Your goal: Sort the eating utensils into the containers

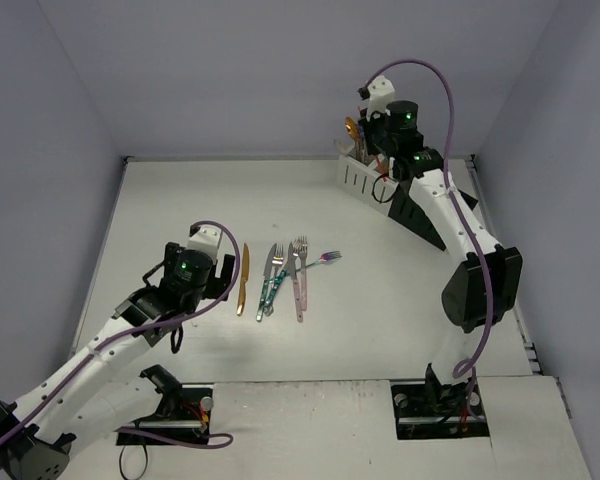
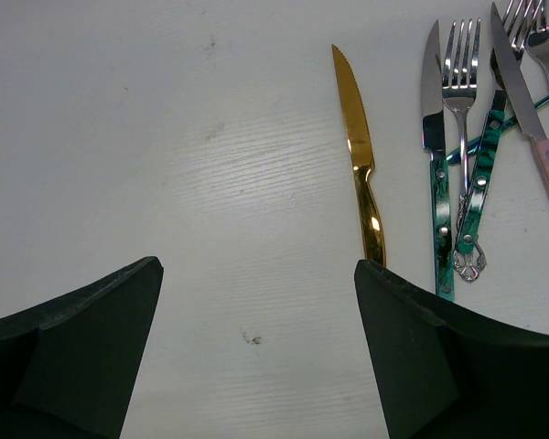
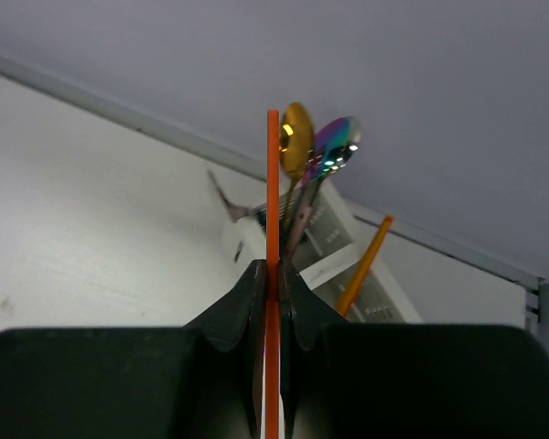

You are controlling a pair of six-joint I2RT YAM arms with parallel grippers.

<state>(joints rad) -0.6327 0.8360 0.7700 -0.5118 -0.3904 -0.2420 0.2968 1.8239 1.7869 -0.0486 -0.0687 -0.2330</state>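
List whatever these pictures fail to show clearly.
- Orange utensil: right wrist view, edge-on, lower part buried in the shut right gripper; type unclear.
- White container: top view, compartments blocked by the right arm.
- Pink-handled knife: left wrist view, handle cut off by the right edge.
- Green-handled knife: same view, handle end behind the left gripper.

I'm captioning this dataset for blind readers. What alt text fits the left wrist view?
The left gripper has its two dark fingers wide open above a white table, with a gold knife lying just ahead, its handle end beside one fingertip. To its right in the image lies a loose cluster: a green-handled knife, a silver fork and a pink-handled knife.
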